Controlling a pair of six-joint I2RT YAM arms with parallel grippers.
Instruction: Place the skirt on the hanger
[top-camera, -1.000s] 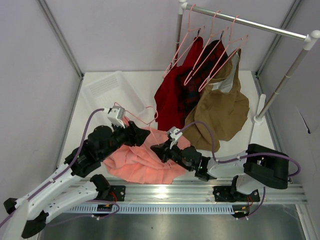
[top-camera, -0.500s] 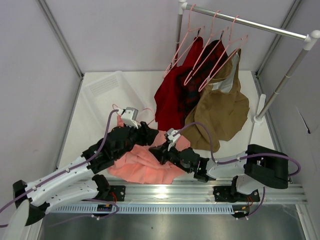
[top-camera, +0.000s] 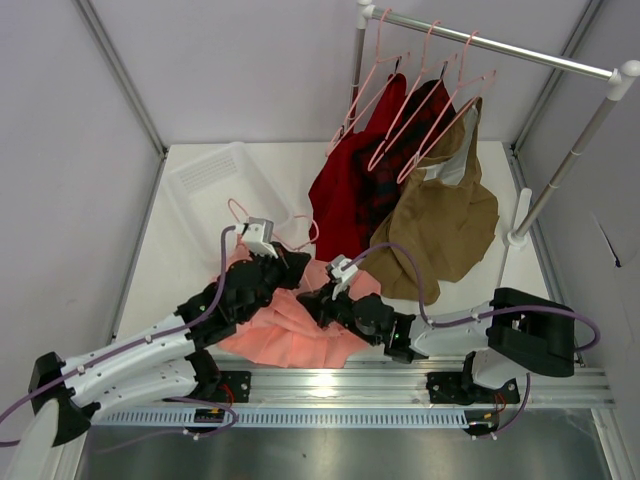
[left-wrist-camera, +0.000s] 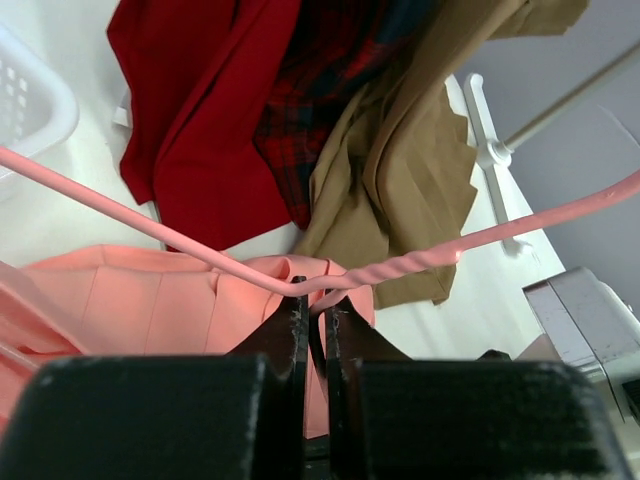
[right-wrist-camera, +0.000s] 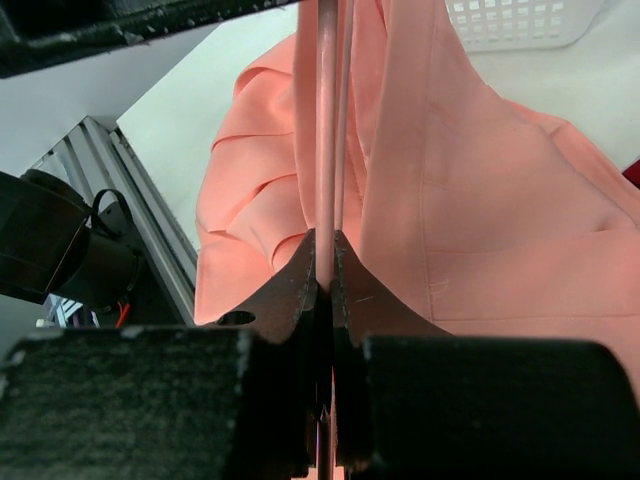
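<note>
The salmon-pink skirt (top-camera: 285, 335) lies crumpled on the table in front of both arm bases. The pale-pink hanger (top-camera: 237, 209) is held over it. In the left wrist view the hanger's wire (left-wrist-camera: 140, 225) runs in from the left, and its twisted neck (left-wrist-camera: 420, 262) goes off to the right. My left gripper (left-wrist-camera: 312, 298) is shut on the hanger where wire and neck meet, with the skirt (left-wrist-camera: 150, 305) just beneath. My right gripper (right-wrist-camera: 325, 262) is shut on a straight bar of the hanger (right-wrist-camera: 326, 120), with folds of skirt (right-wrist-camera: 480, 210) hanging beside it. Seen from above, both grippers (top-camera: 298, 263) (top-camera: 305, 302) meet over the skirt.
A white plastic basket (top-camera: 215, 178) stands at the back left. At the back right a silver rail (top-camera: 500, 45) carries a dark red garment (top-camera: 345, 195) and a tan-brown garment (top-camera: 445, 220) on pink hangers. Its post foot (top-camera: 518, 236) stands on the table at the right.
My left arm has reached right and forward over the skirt, and its gripper has gone from open to shut on the hanger. The right gripper has stayed shut, shifting slightly left.
</note>
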